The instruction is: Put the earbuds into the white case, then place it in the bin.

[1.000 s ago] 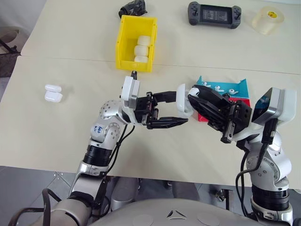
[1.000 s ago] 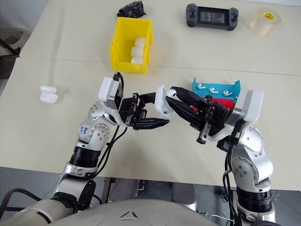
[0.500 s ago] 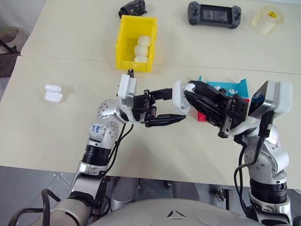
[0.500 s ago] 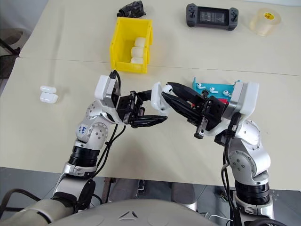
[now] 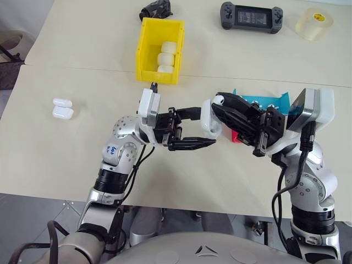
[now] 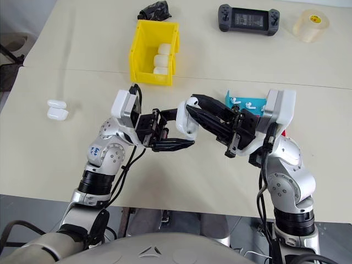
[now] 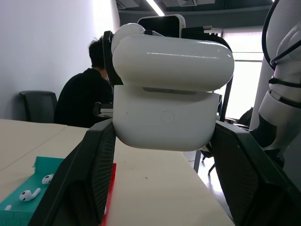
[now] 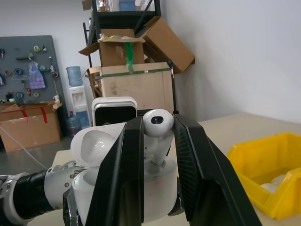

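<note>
Above the table's middle, the left gripper is clamped on the white case, lid flipped open, held up btwn both arms w/ its mouth turned toward the right gripper. That gripper pinches one earbud btwn its fingertips, bulb up and stem pointing down along the case's long axis, sitting right at the case's opening – probably partly in the socket, though seating depth can't be read. The yellow bin lies well beyond, on the left arm's side, w/ other white cases inside; more earbuds wait in the teal tray behind the right arm.
</note>
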